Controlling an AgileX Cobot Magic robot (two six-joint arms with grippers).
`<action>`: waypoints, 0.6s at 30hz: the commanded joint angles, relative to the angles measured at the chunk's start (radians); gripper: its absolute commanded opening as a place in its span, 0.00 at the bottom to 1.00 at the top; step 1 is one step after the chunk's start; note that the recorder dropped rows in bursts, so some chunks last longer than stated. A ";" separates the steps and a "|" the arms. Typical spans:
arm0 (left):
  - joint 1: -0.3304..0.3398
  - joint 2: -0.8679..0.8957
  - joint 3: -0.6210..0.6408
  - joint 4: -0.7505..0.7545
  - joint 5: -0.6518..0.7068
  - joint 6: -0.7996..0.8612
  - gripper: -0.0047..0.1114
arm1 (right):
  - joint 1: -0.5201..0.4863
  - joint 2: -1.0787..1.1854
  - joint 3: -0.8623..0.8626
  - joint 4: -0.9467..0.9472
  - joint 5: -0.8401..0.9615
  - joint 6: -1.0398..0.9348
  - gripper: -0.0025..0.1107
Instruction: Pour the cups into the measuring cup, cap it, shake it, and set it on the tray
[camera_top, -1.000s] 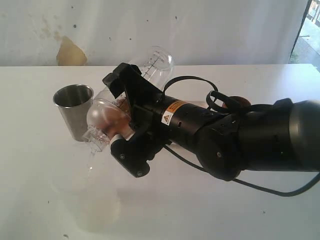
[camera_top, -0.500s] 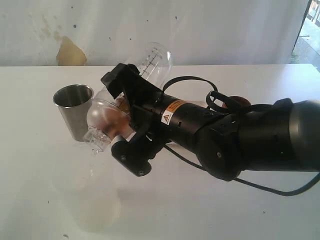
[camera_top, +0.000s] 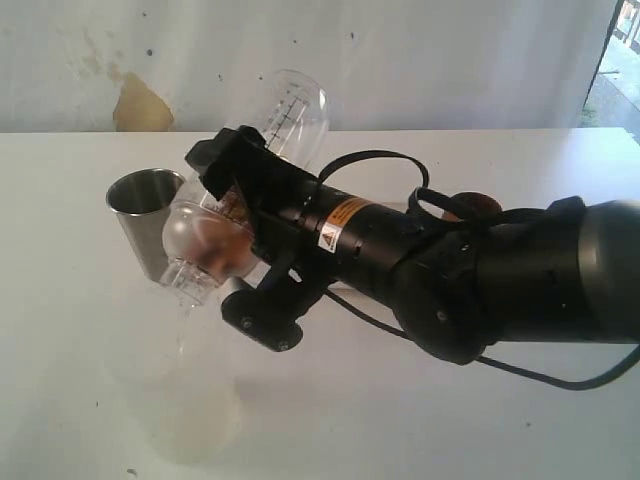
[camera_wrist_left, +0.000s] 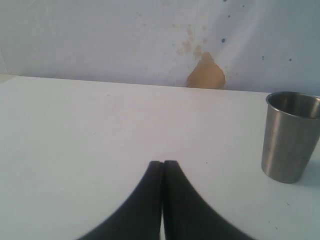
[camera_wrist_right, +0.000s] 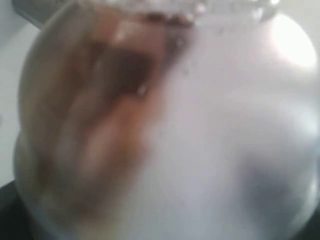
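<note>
The right gripper (camera_top: 232, 238) pinches the measuring cup (camera_top: 290, 115) across its middle, one black finger above and one below, and holds it off the white table (camera_top: 420, 420). In the exterior view the cup is tilted steeply, its closed base toward one o'clock and its capped end toward seven o'clock. The clear domed cap (camera_top: 188, 262) is on. Brownish contents are gathered in that lower end, while the marked upper part looks clear. The right wrist view is filled by the measuring cup (camera_wrist_right: 200, 130) at very close range, blurred, with a brown smear along one side. The steel tumbler (camera_top: 138, 215) stands upright on the table at nine o'clock of the gripper, just beside the capped end; whether they touch I cannot tell. A faint milky cup (camera_top: 195, 420) sits on the table at about seven o'clock, nearer the camera. At three o'clock, a brown sliver of the wooden cup (camera_top: 480, 205) shows over the right arm. The left gripper (camera_wrist_left: 163, 167) has its two dark fingers pressed together, pinching nothing, well above the table. The steel tumbler (camera_wrist_left: 290, 137) stands apart from its tips, before a wall with a tan stain (camera_wrist_left: 206, 74).
</note>
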 joint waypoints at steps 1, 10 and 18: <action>0.000 -0.005 0.007 -0.005 0.000 0.003 0.04 | 0.000 -0.008 -0.013 -0.023 -0.068 -0.020 0.02; 0.000 -0.005 0.007 -0.005 0.000 0.003 0.04 | 0.000 -0.008 -0.013 -0.023 -0.112 -0.020 0.02; 0.000 -0.005 0.007 -0.005 0.000 0.003 0.04 | 0.000 -0.008 -0.013 -0.023 -0.117 -0.020 0.02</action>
